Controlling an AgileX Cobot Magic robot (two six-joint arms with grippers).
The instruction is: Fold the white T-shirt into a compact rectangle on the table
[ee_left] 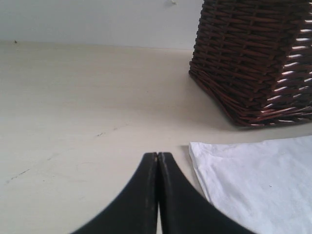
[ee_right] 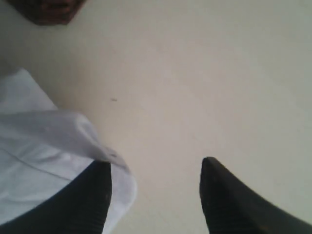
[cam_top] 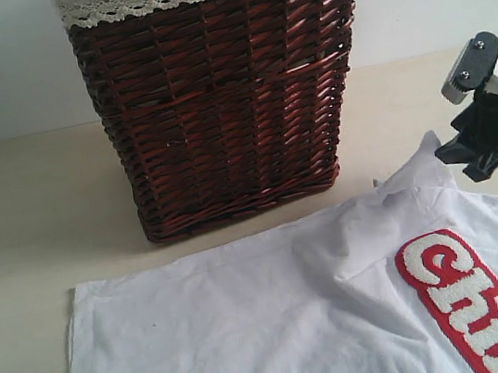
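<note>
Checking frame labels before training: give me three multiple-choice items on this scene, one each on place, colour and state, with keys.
1. Where does the basket stand relative to the shirt in the exterior view?
A) on top of it
B) behind it, on the table
C) in front of it

2. What colour outlines the lettering on the shirt?
A) blue
B) green
C) red

3. How is the left gripper?
A) shut, holding nothing
B) wide open
C) shut on the shirt

Key:
1 B, it stands upright beyond the shirt's far edge.
2 C, red rims the white letters.
3 A, the fingers press together over bare table.
</note>
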